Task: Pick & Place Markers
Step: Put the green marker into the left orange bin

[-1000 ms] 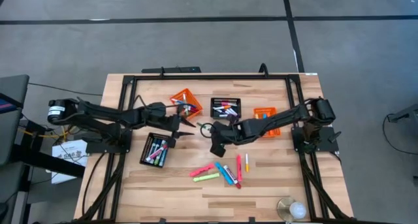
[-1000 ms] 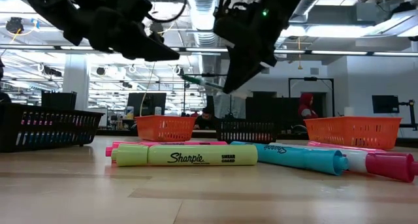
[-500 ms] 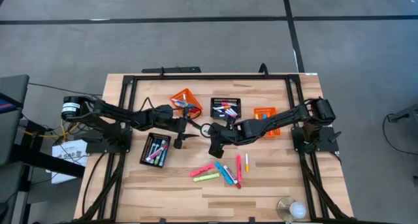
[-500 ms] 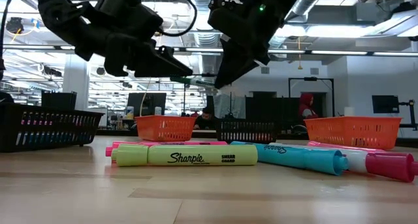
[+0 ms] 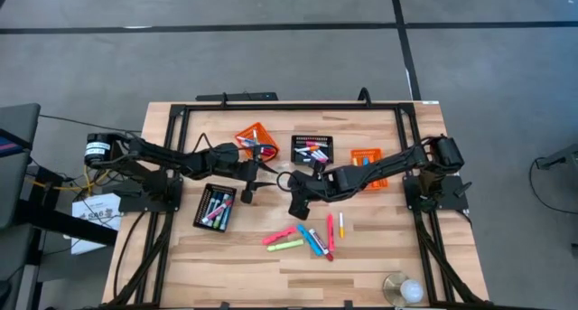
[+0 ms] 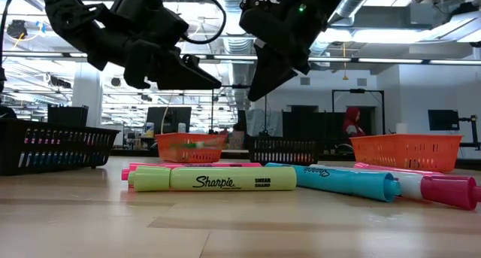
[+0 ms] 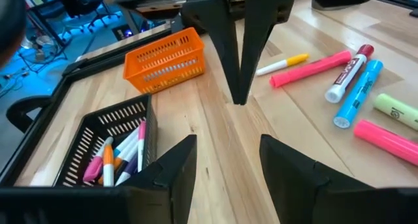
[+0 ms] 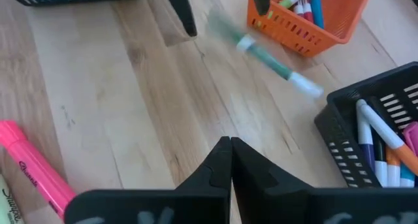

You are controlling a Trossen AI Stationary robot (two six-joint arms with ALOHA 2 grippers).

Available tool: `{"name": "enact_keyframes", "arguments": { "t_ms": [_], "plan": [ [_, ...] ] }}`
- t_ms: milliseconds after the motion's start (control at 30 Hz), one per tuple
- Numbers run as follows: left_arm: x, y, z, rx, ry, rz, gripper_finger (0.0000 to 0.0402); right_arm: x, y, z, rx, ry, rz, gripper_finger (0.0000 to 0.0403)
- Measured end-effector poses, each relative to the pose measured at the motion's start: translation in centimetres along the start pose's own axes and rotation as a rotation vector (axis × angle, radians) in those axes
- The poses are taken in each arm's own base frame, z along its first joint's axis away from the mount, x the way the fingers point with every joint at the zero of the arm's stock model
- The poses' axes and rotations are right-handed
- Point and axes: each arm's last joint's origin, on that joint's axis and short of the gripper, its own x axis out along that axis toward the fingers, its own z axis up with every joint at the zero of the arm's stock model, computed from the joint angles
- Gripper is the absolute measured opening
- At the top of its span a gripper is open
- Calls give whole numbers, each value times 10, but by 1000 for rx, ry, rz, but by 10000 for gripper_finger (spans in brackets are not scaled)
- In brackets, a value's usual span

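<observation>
A green marker (image 8: 268, 57) shows blurred and free of both grippers, in the air just in front of the left orange basket (image 8: 313, 18). In the low view it is a green streak (image 6: 197, 144) before that basket (image 6: 189, 147). My left gripper (image 7: 228, 165) stands open above the table's middle, with its two fingers (image 8: 181, 12) apart over the marker and nothing between them. My right gripper (image 8: 228, 160) is shut and empty, pointing down a little to the right of the left one (image 5: 298, 201). Several loose markers (image 5: 307, 238) lie on the near part of the table.
One black basket (image 5: 215, 206) with markers sits at the left. Another black basket (image 5: 312, 147) and a second orange one (image 5: 366, 161) sit at the far middle and right. A black frame rail (image 5: 289, 105) edges the table. A round bulb (image 5: 404, 288) lies at the near right.
My left gripper has sunk a little and moved toward the right gripper. My right gripper no longer holds the green marker that hung at its fingertips. The marker has dropped from there toward the table in front of the left orange basket.
</observation>
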Motion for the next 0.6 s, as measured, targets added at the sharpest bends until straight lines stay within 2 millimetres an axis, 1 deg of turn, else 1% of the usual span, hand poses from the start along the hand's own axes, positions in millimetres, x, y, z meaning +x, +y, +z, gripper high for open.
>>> {"name": "enact_keyframes", "arguments": {
  "t_ms": [200, 300, 433, 533, 600],
  "plan": [
    [0, 0, 0, -4, 5, -2, 163, -1, 2, -1, -7, 6, 0, 1],
    [0, 0, -2, -73, 21, 6, 163, -1, 1, -3, -12, 23, -7, 3],
    [-1, 0, -9, -166, 116, 70, 163, -1, 1, -3, -6, 25, -7, 11],
    [-3, 4, -17, -228, 197, 138, 163, -1, 1, -4, -7, 25, -6, 20],
    [-4, 7, -22, -270, 237, 152, 163, -1, 1, -3, -6, 25, -6, 28]
  ]
}}
